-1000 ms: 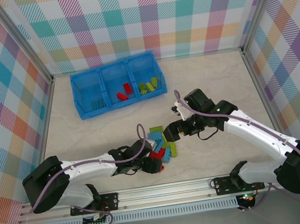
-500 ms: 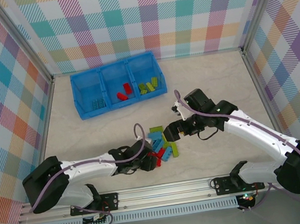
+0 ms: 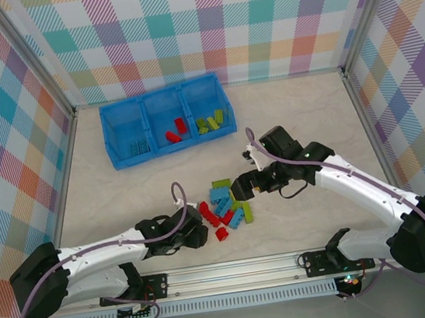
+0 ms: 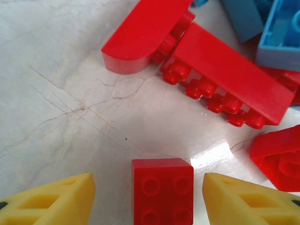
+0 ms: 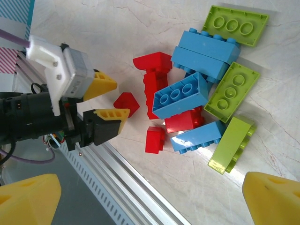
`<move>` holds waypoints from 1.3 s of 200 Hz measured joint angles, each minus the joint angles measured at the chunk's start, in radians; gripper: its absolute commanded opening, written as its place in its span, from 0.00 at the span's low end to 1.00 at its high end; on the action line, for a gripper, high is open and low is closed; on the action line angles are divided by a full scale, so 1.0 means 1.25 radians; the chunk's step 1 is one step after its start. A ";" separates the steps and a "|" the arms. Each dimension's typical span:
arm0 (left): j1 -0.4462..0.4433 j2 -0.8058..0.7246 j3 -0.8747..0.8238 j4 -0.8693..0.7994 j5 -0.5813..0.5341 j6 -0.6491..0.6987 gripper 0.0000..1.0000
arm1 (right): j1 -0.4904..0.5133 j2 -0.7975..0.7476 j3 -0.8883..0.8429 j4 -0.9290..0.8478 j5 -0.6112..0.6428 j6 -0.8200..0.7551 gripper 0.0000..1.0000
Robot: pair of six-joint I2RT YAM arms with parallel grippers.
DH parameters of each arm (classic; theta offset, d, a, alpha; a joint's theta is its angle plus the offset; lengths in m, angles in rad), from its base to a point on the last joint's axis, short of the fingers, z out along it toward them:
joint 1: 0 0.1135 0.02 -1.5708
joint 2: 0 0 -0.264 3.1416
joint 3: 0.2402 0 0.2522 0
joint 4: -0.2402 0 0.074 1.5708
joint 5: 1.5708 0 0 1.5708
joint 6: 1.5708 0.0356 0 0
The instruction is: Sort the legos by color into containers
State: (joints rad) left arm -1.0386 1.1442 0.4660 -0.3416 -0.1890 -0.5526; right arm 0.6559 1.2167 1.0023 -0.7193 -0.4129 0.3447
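Jaws spread, three loose green legos (image 5: pixel 231 91)

Bright, even light; small glare patch on the tabletop (image 4: pixel 213 157).

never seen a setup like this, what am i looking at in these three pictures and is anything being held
These are two white robot arms bolted to the near edge of a table. The wide picture comes from a fixed camera above and behind them; the two close-ups come from a camera on each wrist, so the yellow wedges are that arm's own fingers. At the back sits a blue tray with three compartments: blue bricks on the left, red bricks in the middle, green bricks on the right. A pile of loose bricks lies between the arms. The left gripper is open around a small red brick, not squeezing it. The right gripper is open beside the pile, holding nothing.
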 measured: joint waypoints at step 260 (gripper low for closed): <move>0.533 0.689 0.926 -0.014 -0.046 0.160 0.54 | 0.068 -0.055 -0.016 0.139 0.226 0.079 1.00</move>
State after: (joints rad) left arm -0.3729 2.0052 1.6234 -0.3595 -0.2466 -0.3531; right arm 0.7410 1.1484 0.9829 -0.5449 -0.1307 0.4431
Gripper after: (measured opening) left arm 0.515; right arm 0.996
